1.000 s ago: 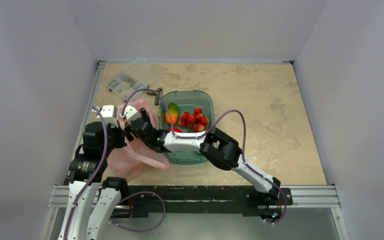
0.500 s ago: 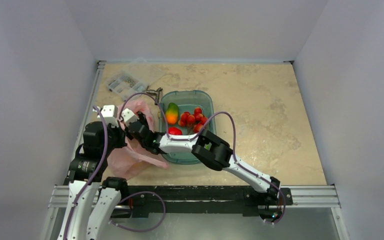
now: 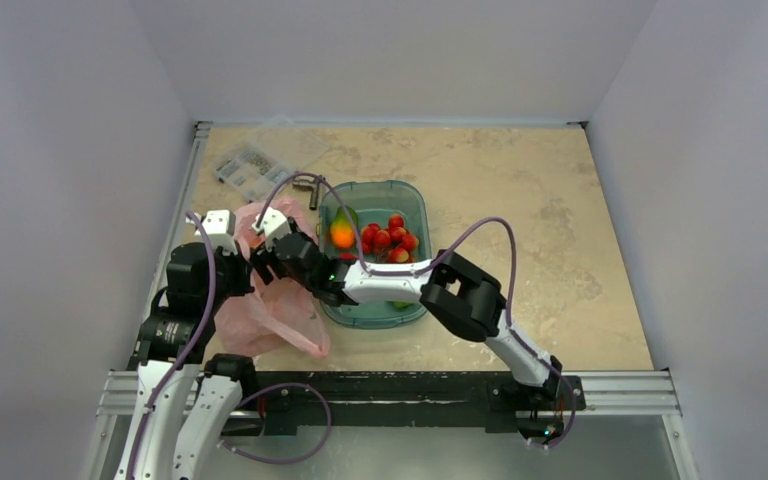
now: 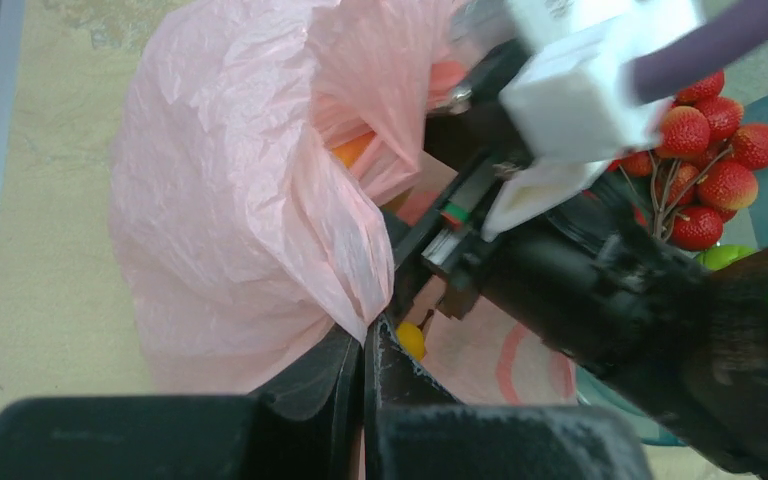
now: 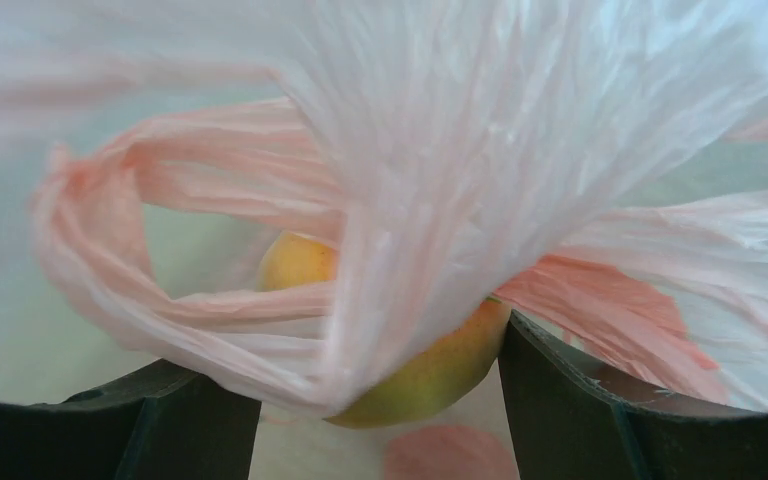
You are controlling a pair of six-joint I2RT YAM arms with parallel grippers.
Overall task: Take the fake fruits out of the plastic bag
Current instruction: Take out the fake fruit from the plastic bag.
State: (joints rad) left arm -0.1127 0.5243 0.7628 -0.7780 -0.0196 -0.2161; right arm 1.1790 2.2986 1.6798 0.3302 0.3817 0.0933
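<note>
The bag lies near the left edge of the table, toward the near left corner, just beside the tub. Its rim is pinched in the left pincer, whose jaws are closed tight on a fold of the film, so that the mouth is held up and open. The right pincer is reached into that mouth with its jaws set wide. A yellow-orange fruit lies between them under a drape of film. The fruit is seen touching one jaw; whether it is actually clamped cannot be told, since its other side is covered. A bunch of red fruits is already lying in the tub.

The fruit is judged to be light, hard and glossy, so it is likely to slip if squeezed off centre. It is best taken across its widest part. The film is thin, soft and clingy, and is easily caught between jaw and fruit, which would drag the bag along. The bag itself is best held at the rim.
</note>
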